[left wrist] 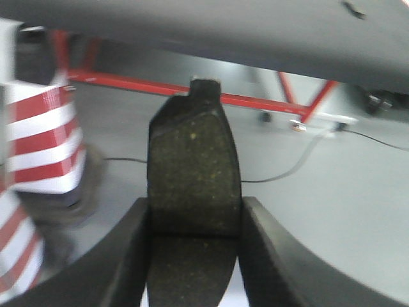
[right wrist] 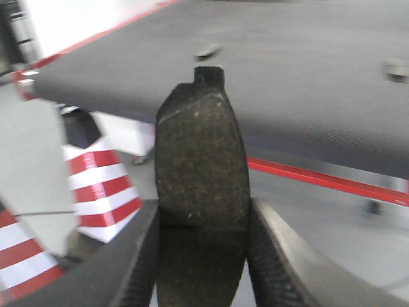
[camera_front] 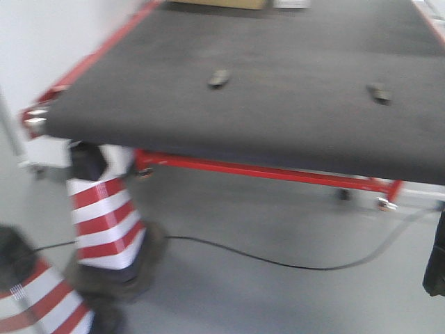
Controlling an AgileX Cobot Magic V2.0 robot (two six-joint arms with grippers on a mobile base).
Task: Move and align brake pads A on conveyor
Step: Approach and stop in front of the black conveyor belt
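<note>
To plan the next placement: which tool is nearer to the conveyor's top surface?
Left, probably. The right tool, holding a brake pad, looks across the conveyor; the left tool sits lower, seeing its front edge from above.

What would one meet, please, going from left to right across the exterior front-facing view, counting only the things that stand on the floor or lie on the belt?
Partly cropped striped cone → full striped cone → left brake pad on the conveyor → right brake pad.
</note>
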